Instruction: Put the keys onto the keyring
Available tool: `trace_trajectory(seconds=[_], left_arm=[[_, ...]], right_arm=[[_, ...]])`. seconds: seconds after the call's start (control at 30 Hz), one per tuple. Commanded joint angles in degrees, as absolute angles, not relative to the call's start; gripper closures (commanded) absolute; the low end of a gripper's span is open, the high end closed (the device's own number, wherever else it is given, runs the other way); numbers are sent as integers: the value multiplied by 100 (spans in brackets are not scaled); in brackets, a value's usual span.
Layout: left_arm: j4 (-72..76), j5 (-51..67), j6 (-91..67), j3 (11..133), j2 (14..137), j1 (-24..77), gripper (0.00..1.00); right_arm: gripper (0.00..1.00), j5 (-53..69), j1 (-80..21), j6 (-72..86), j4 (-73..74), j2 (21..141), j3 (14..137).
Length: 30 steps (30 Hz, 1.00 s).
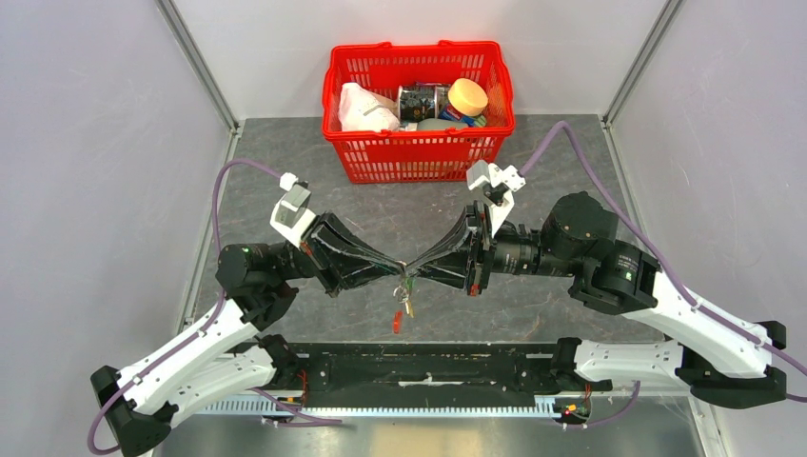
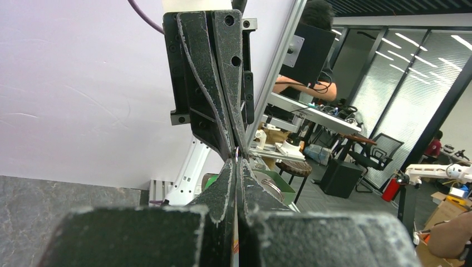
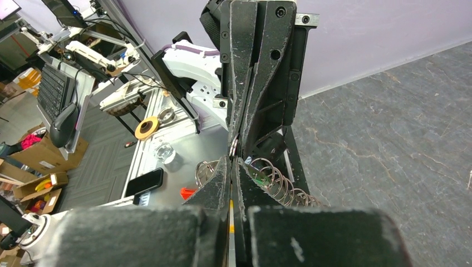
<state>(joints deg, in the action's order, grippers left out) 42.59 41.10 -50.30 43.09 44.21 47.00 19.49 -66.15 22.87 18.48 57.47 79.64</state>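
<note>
Two arms reach inward, left claw and right claw both clenched on the keyring

Right tool is clamped tight, nose to nose with the left tool dead ahead, a sliver of the keyring caught at their tips, grey bench off right.
</note>
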Motion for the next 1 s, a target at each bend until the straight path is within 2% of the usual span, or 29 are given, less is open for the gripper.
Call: trace_trajectory(seconds=[0.0, 0.27, 0.43, 0.97], left_arm=[[4362, 4321, -5157, 4309, 4435, 4711, 98], [3235, 4292, -4660, 4191, 3944, 4711, 98], [2749, 4402, -4461, 4312, 3910, 4711, 94], [1458, 5015, -3942, 4925, 4061, 4711, 64]], right_arm=[[100, 2074, -6636, 2061, 1773, 5739, 8024], [100, 2144, -6634, 1809, 2250, 5595, 8016], [100, 2296, -6632, 1664, 2555, 5513, 8022], [100, 2544, -6636, 1334, 3499, 5671, 8417]])
